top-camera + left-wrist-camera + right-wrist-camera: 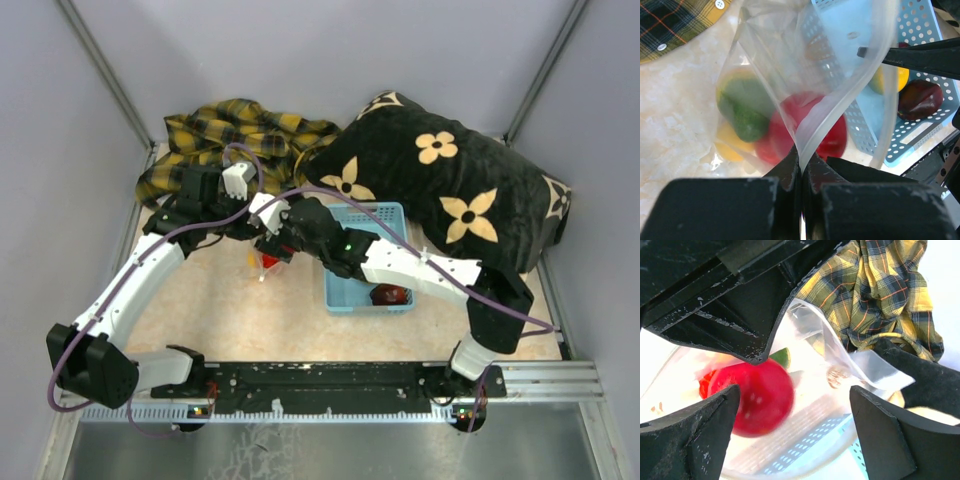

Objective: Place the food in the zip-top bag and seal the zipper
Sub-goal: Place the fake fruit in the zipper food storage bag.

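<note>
The left pincer (802, 162) is pinched tight on the edge of the zip-top bag (765, 65). The right pincer (795, 410) is wide open at the bag's mouth. Inside the bag, just under it, are a red fruit (757, 397) and a green piece (745, 112). A dark fruit (920, 100) lies in the blue basket (920, 30) nearby.

Item count.
One zip-top bag (780, 60) holding at least three toy fruits (825, 130); one blue basket (340, 290), right, holding two more; one plaid cloth (215, 130), far left; one flowered cushion (450, 200), far right.
</note>
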`<action>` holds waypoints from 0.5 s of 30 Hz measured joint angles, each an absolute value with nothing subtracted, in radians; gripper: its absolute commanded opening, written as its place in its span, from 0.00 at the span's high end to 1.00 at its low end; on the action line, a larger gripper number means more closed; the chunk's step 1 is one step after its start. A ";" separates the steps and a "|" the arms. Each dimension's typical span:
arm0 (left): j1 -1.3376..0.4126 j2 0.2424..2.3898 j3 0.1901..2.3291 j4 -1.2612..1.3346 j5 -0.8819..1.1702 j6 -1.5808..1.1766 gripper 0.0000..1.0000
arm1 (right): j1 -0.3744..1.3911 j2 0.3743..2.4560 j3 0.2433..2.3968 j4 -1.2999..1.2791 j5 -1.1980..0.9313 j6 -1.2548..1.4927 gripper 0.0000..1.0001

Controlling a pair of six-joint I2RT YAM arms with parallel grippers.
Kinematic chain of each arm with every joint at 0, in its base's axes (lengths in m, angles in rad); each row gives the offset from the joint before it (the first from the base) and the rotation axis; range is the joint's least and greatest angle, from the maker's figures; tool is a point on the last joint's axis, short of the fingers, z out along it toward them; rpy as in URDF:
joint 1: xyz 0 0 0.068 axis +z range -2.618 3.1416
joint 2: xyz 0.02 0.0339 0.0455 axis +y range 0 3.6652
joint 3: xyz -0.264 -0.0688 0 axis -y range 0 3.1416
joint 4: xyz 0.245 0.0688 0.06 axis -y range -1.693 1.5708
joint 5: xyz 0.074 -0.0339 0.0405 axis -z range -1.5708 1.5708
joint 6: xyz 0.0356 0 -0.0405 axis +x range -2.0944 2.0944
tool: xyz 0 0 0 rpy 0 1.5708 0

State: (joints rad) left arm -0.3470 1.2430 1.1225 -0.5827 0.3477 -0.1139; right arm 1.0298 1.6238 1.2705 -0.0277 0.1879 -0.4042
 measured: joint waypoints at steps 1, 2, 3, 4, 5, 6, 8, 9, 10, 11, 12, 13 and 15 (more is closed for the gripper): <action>-0.347 1.243 1.122 -0.583 0.348 -0.115 1.00 | 1.030 1.623 1.271 -0.026 0.189 -0.403 0.09; -0.347 1.243 1.122 -0.583 0.348 -0.115 1.00 | 1.030 1.620 1.271 -0.025 0.189 -0.400 0.09; -0.347 1.243 1.122 -0.583 0.348 -0.116 1.00 | 1.030 1.616 1.269 -0.026 0.189 -0.392 0.10; -0.347 1.243 1.122 -0.583 0.348 -0.116 1.00 | 1.030 1.609 1.269 -0.029 0.187 -0.387 0.10; -0.347 1.243 1.122 -0.583 0.348 -0.116 1.00 | 1.030 1.601 1.267 -0.030 0.187 -0.378 0.10; -0.347 1.243 1.122 -0.583 0.348 -0.116 1.00 | 1.030 1.588 1.261 -0.031 0.184 -0.363 0.10; -0.347 1.243 1.122 -0.583 0.348 -0.116 1.00 | 1.029 1.553 1.244 -0.038 0.178 -0.334 0.11; -0.347 1.243 1.122 -0.583 0.348 -0.116 1.00 | 1.030 1.528 1.234 -0.042 0.171 -0.315 0.12; -0.347 1.243 1.122 -0.583 0.349 -0.116 1.00 | 1.029 1.505 1.223 -0.047 0.166 -0.298 0.13; -0.347 1.243 1.122 -0.583 0.349 -0.116 1.00 | 1.030 1.483 1.214 -0.054 0.162 -0.279 0.14; -0.347 1.243 1.122 -0.583 0.349 -0.116 1.00 | 1.030 1.460 1.206 -0.058 0.159 -0.259 0.15; -0.347 1.243 1.121 -0.583 0.349 -0.116 1.00 | 1.030 1.441 1.200 -0.063 0.157 -0.240 0.16; -0.347 1.243 1.121 -0.583 0.349 -0.116 1.00 | 1.030 1.402 1.184 -0.071 0.162 -0.195 0.18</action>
